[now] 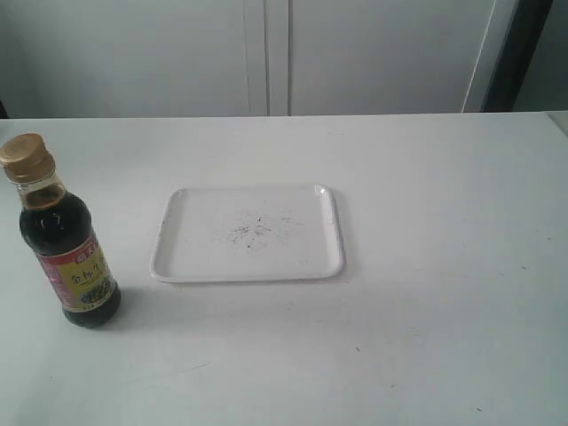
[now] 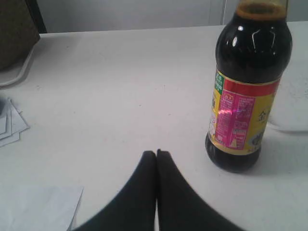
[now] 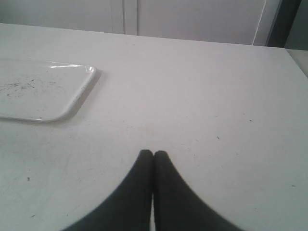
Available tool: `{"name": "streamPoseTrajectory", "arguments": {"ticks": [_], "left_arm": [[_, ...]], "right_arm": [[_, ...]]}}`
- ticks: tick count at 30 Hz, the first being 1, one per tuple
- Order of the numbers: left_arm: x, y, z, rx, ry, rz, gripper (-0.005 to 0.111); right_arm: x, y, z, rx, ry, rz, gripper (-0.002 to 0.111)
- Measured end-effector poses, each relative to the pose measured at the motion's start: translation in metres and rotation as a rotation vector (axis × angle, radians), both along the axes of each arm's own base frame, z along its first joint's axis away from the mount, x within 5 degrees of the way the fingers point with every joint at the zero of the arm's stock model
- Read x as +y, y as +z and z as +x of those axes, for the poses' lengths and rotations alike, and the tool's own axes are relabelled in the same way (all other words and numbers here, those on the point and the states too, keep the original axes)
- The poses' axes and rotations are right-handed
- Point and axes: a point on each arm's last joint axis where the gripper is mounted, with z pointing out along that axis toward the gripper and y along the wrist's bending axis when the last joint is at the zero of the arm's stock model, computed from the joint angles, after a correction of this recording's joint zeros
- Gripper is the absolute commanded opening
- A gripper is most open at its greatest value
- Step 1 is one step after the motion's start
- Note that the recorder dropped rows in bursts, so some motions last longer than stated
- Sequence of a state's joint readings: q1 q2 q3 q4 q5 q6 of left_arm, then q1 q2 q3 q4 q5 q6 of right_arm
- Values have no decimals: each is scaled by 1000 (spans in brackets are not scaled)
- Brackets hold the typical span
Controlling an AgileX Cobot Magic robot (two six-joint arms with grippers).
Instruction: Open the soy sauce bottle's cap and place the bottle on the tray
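Both jaws are clenched (tips touching); the dark-filled soy sauce bottle (image 1: pixel 64 253) stands near the tray (image 1: pixel 197 241).

Table (image 1: pixel 444 319) before me: layout.
The bottle (image 1: pixel 64 240) stands left of the tray (image 1: pixel 191 253), apart from it; both rest on the table.

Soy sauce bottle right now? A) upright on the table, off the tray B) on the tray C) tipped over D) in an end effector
A: the soy sauce bottle stands upright on the table, apart from the tray, cap on.
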State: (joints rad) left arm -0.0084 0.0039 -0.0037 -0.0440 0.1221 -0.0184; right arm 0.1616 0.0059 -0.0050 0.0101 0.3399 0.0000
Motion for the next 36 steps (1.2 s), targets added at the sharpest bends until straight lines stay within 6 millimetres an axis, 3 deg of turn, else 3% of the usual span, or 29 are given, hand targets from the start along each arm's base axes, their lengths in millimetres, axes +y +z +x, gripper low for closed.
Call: {"name": "streamPoseTrajectory", "arguments": {"ticks": [15,25,31,36], "left_arm": [[1,11,2,-121,15,-10,0],[4,38,2,-415,52,-107,0],[5,44,0,-473,54,-113,0],[4,67,5,-508,50,-95,0]], "right_arm": [[0,0,0,0,0,0,0],[0,0,0,0,0,0,0],[0,0,0,1,-2,9,0],[0,0,0,4,-4,14,0]]}}
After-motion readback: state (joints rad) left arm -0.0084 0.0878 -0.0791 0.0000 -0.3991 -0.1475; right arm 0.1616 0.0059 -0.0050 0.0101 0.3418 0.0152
